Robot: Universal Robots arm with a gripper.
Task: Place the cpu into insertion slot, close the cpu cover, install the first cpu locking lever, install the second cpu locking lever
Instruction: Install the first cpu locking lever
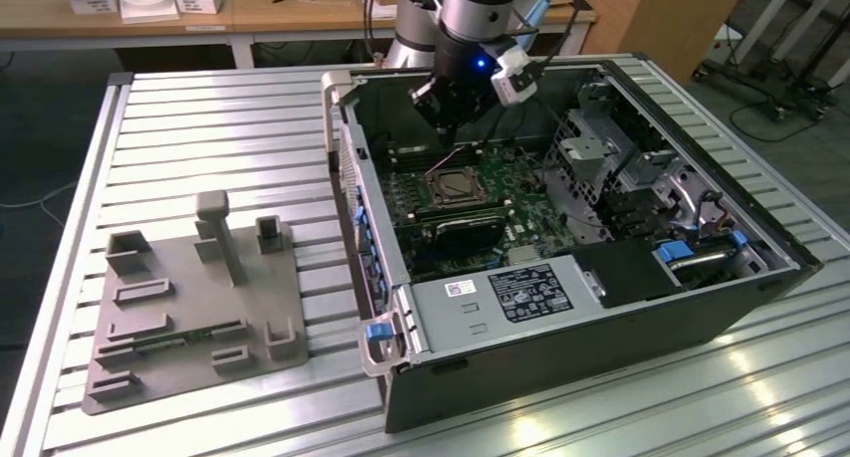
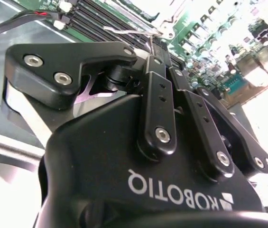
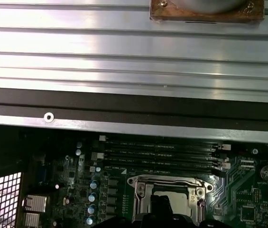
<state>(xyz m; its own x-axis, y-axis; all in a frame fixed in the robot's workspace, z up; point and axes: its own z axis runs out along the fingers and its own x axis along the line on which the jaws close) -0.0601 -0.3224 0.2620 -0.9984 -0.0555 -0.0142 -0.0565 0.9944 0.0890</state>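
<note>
Above socket (image 1: pixel 459 186), pincer (image 1: pixel 447 126) hovers close; cover (image 3: pixel 168 181) lies flat around seated cpu (image 3: pixel 179 199); pincer shut, empty.

Computer case (image 1: pixel 598 347): dark matt sheet metal, with a glossy blue plastic latch (image 1: pixel 378 330) at one corner. Under the case, table (image 1: pixel 213 128) of ribbed aluminium, satin, streaked with glare. Beside the case, grey jig plate (image 1: pixel 199 298), matt, plastic-looking. Inside the case: green lacquered circuit board (image 1: pixel 525 178); cpu cover (image 3: pixel 169 181), bare silvery metal; cpu (image 3: pixel 181 202), smooth pale metallic top. Gripper (image 1: pixel 445 126) above the case: matt black, bright screw heads.
</note>
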